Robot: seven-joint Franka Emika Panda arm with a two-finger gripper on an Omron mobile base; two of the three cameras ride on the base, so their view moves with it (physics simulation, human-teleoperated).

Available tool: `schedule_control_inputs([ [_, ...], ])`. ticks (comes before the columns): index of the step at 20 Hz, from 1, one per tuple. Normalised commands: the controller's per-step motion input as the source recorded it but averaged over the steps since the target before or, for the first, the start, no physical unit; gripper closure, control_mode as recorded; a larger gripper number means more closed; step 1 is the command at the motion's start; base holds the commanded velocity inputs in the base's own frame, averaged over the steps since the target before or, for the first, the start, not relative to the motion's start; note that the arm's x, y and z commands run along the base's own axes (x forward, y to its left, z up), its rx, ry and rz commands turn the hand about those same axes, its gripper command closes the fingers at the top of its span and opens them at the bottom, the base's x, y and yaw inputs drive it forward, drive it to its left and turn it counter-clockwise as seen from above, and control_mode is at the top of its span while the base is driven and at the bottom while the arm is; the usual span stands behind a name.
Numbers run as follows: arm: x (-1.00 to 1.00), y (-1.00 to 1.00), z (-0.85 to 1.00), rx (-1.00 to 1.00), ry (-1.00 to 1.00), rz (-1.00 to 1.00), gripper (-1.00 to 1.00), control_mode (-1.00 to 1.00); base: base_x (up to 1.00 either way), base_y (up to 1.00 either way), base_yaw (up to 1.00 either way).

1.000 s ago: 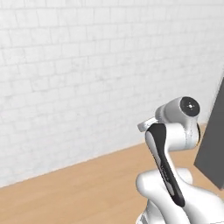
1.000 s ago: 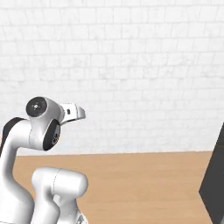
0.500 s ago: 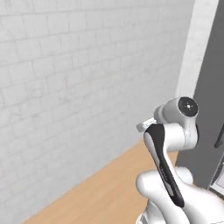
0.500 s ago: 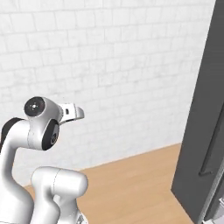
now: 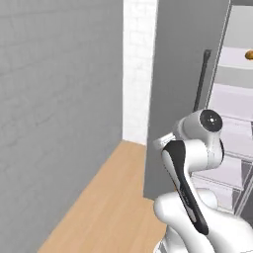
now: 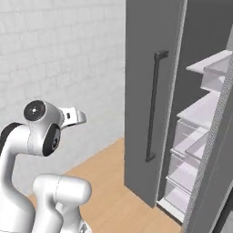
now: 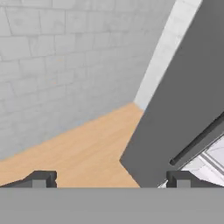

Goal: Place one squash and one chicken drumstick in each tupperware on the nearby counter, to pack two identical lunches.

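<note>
My gripper [image 7: 111, 179] is open in the hand view, its two dark fingertips [image 7: 41, 178] far apart with nothing between them. It looks out at a wooden floor and the lower edge of a grey fridge door. A small orange-tan thing [image 5: 249, 54] lies on a high fridge shelf at the right edge of the left base view; it is cut off there and I cannot tell whether it is a squash. The chicken drumstick, the tupperware and the counter are out of view. My white arm [image 5: 190, 163] is folded up close over the base.
A tall grey fridge door [image 6: 145, 91] with a dark vertical handle [image 6: 154, 104] stands shut ahead. Pale shelves and drawers [image 6: 200, 109] show beside it on the right. White tiled wall [image 6: 59, 59] lies to the left, and light wooden floor [image 5: 108, 197] runs between wall and fridge.
The whole picture has shifted: the base has turned, and the fridge has come in from the right, from a dark edge to a full door with shelves. The arm keeps its folded pose.
</note>
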Motion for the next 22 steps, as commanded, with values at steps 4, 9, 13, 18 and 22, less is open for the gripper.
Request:
schedule_control_inputs([
  [4, 0.00, 0.00, 0.00, 0.00, 0.00, 0.00, -1.00, 1.00, 0.01, -0.31, -0.66],
  [9, 0.00, 0.00, 0.00, 0.00, 0.00, 0.00, -1.00, 1.00, 0.26, 0.01, -0.56],
  [13, 0.00, 0.00, 0.00, 0.00, 0.00, 0.00, -1.00, 1.00, 0.54, 0.07, -0.43],
  [18, 0.00, 0.00, 0.00, 0.00, 0.00, 0.00, -1.00, 1.00, 0.64, 0.00, -0.42],
  [22, 0.00, 0.00, 0.00, 0.00, 0.00, 0.00, -1.00, 1.00, 0.57, 0.07, -0.42],
])
